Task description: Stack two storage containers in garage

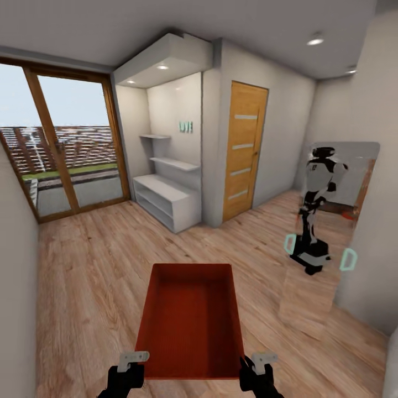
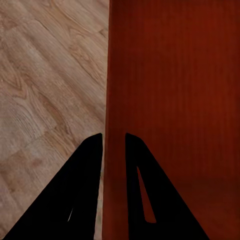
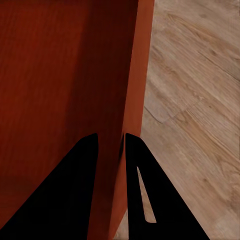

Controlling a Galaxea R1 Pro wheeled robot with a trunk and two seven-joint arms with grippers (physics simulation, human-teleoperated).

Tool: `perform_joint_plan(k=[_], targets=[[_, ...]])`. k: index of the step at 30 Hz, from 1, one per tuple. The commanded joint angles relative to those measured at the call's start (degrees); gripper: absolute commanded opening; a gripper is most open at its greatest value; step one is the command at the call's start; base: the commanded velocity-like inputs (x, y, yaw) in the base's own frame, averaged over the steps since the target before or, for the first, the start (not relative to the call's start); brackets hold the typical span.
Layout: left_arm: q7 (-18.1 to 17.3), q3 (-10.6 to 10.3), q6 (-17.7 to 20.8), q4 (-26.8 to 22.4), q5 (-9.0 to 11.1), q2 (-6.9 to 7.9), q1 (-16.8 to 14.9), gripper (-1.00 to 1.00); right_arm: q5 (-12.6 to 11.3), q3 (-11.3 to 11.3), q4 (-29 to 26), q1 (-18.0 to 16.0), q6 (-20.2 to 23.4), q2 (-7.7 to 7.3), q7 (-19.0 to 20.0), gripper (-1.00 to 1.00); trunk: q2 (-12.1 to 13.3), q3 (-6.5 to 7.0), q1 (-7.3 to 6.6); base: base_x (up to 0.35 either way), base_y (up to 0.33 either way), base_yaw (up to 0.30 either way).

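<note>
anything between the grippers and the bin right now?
Nothing visible. Both are shut on the storage container: left gripper pinches its left wall, right gripper its right wall, one finger inside and one outside each.

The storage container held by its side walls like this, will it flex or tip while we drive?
The storage container looks rigid: its walls stay straight with the left gripper and right gripper each pinching a thin side wall. Both grips sit at the near end, so the far end may sag. It looks empty, so probably light.
</note>
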Motion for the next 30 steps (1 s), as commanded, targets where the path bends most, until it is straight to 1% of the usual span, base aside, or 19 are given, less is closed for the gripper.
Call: perform_joint_plan(k=[1, 10, 14, 30], targets=[[1.4, 0.0, -0.9, -1.6, 0.0, 0.03, -0.1, -1.00, 1.6, 1.2, 0.2, 0.0, -0.2, -0.02, 1.9, -1.00, -0.1, -0.12, 0.06, 0.326, 0.113, 0.284], [1.4, 0.0, -0.9, -1.6, 0.1, 0.03, -0.1, -1.00, 1.6, 1.2, 0.2, 0.0, -0.2, -0.02, 1.9, -1.00, -0.1, -0.12, 0.06, 0.326, 0.098, 0.281], [1.4, 0.0, -0.9, -1.6, 0.1, 0.03, -0.1, -1.00, 1.6, 1.2, 0.2, 0.0, -0.2, -0.02, 2.0, -1.00, -0.1, -0.12, 0.06, 0.326, 0.073, 0.197], [1.5, 0.0, -0.8, -1.6, 0.0, 0.03, -0.1, -1.00, 1.6, 1.1, 0.2, 0.0, -0.2, -0.02, 2.0, -1.00, -0.1, -0.12, 0.06, 0.326, 0.004, 0.008]])
